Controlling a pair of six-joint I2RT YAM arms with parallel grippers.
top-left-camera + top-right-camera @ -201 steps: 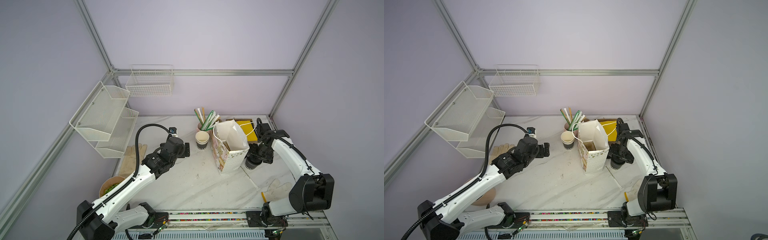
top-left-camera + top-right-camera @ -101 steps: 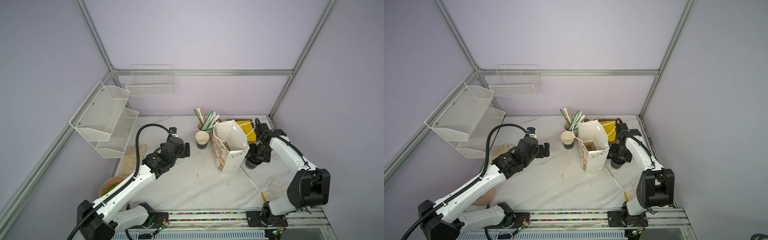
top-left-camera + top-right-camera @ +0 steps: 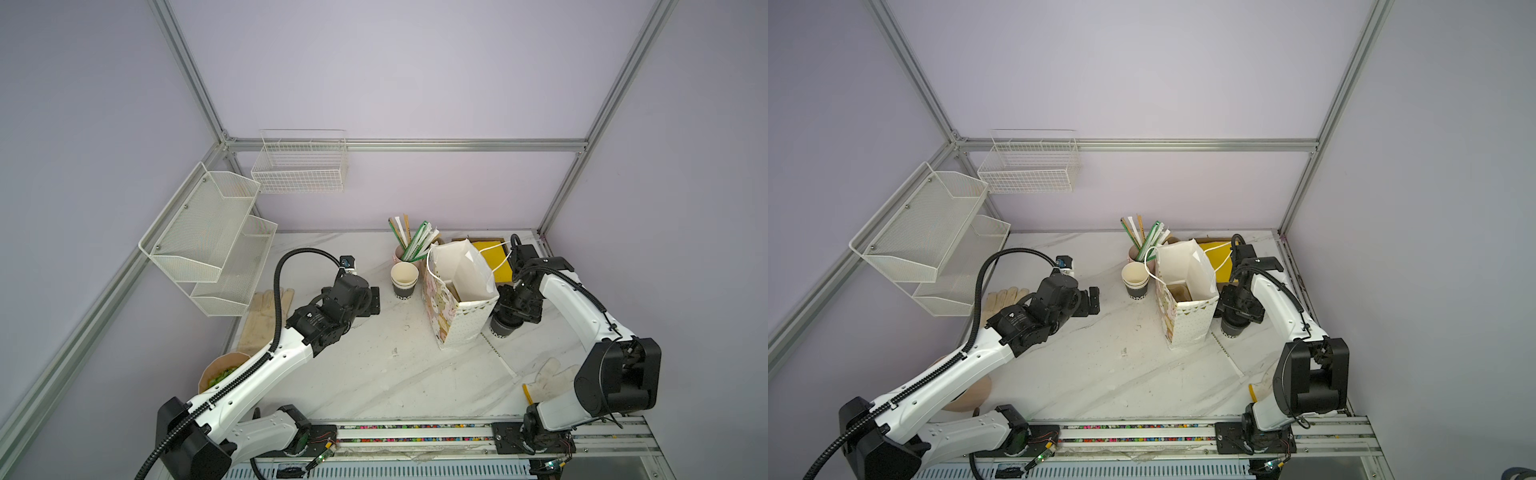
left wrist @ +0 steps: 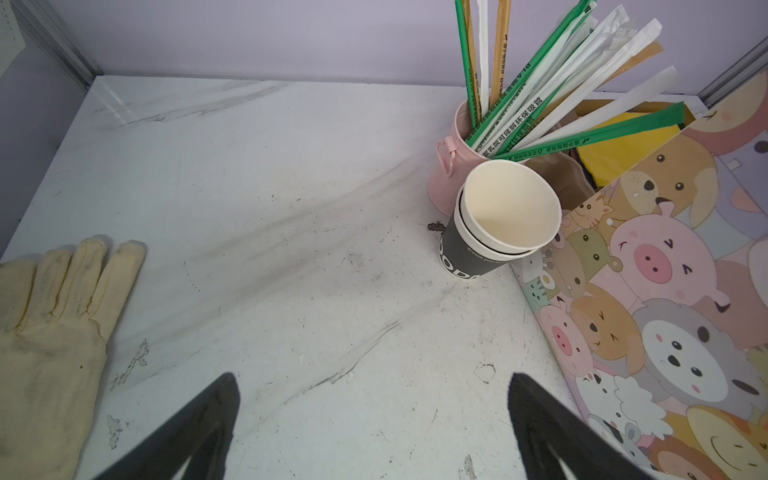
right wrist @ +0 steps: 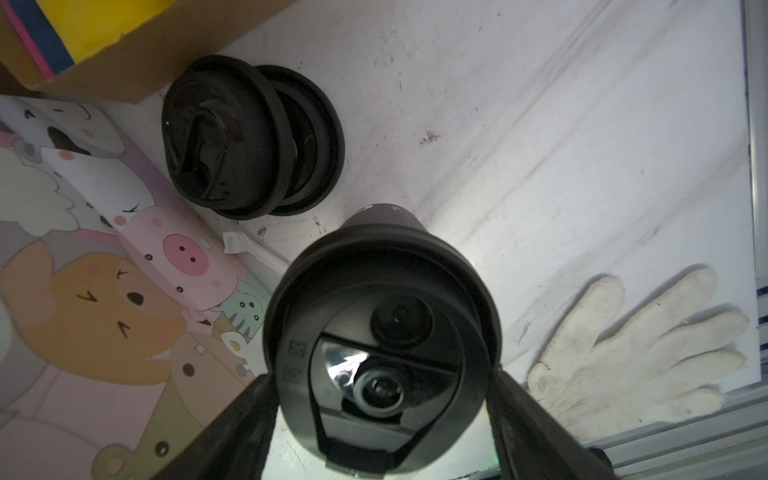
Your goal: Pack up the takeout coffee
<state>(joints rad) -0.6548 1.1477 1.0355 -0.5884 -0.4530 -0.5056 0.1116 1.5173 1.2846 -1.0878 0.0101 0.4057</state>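
The takeout coffee [image 5: 382, 332] is a black cup with a black lid on, standing on the table right of the paper bag [image 3: 457, 328] in both top views [image 3: 1231, 330]. My right gripper [image 5: 382, 378] comes down over it from above. Its two fingers [image 5: 523, 415] press against opposite sides of the lid, and in a top view the gripper [image 3: 513, 309] hides most of the cup. My left gripper [image 4: 370, 378] hangs open above bare table left of the bag, holding nothing, and shows in a top view [image 3: 374, 299].
A nested stack of cups [image 3: 404, 280] and a pink cup of straws [image 3: 405, 253] stand left of the bag. Two spare black lids [image 5: 249, 137] lie by a yellow box [image 3: 494, 257]. Gloves lie at far left [image 3: 266, 316] and front right [image 3: 552, 374]. Wire shelves hang on the left wall.
The right arm has shifted slightly over the lidded cup and its fingers have drawn in against the lid. The left arm has not moved.
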